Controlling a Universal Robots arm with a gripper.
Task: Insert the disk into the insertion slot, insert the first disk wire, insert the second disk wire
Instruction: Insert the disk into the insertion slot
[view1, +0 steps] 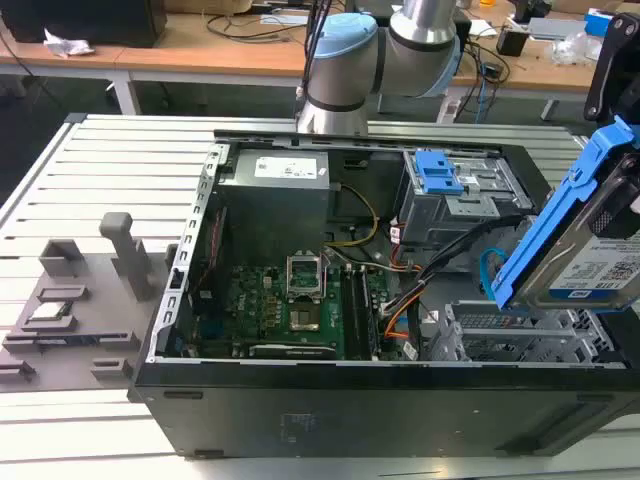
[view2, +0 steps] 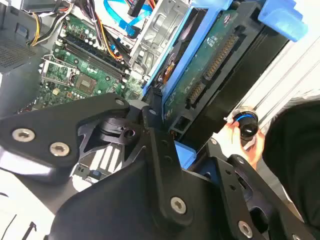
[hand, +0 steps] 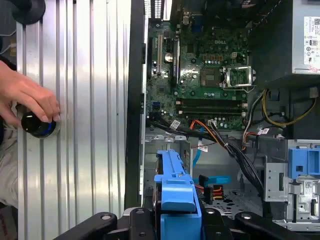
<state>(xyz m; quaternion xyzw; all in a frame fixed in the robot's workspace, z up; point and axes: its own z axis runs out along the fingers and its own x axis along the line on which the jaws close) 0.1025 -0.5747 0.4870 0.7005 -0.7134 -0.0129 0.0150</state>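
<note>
My gripper (view1: 622, 195) is shut on the disk (view1: 590, 265), a silver drive with a white-and-blue label in a bright blue carrier. It hangs tilted over the exterior view's right end of the open computer case. Just below it is the insertion slot (view1: 520, 345), a silver perforated cage. In the second wrist view the black fingers (view2: 147, 117) clamp the disk (view2: 210, 60) with its green circuit side showing. In the first wrist view the blue carrier (hand: 176, 192) stands between the jaws of the gripper (hand: 175, 222). A loose blue wire (view1: 486, 272) (hand: 214, 179) and an orange-and-black wire bundle (hand: 207, 131) lie beside the cage.
A person's hand (hand: 30, 100) (view2: 239, 137) holds a black-and-blue knob (hand: 36, 125) on the slatted table outside the case. Inside are the motherboard (view1: 290, 300), the power supply (view1: 280, 195) and a grey bay with a blue latch (view1: 440, 172). Grey fixtures (view1: 70, 290) lie at the exterior view's left.
</note>
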